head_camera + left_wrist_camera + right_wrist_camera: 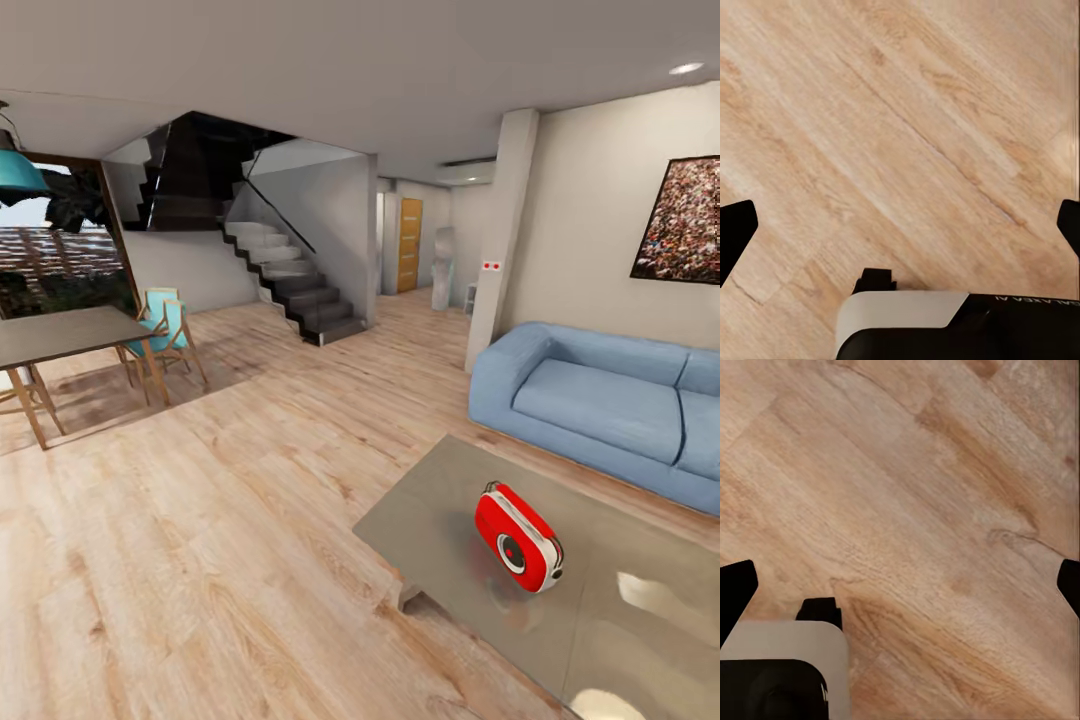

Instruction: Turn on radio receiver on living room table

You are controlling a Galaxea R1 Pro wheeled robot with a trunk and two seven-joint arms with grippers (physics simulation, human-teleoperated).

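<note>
- Light wood plank floor (200,540) fills the near ground of the living room, and both wrist views look straight down on the same planks.
- Left gripper (900,225) hangs over bare floor with its 2 dark fingertips (735,232) at opposite edges of the left wrist view, so the jaws are spread wide and hold nothing.
- Right gripper (900,585) is the same over the planks: its fingertips (735,592) stand far apart and empty.
- Nearest of the furniture is the table (440,500), low with a glossy grey-beige top, at the lower right of the head view.
- On that top, near the corner facing the open floor, the radio receiver (517,537) stands tilted on edge, red with a white side band, its round dial facing the camera.
- Beyond the table sits a blue sofa (590,400) against the white wall, under a dark framed picture (685,220).
- Farther left are a taller dark-topped dining table (60,335) with chairs, then a staircase (290,280).
- My judgement: the radio is found but untouched. Approaching, reaching and switching it on are all left to do.
</note>
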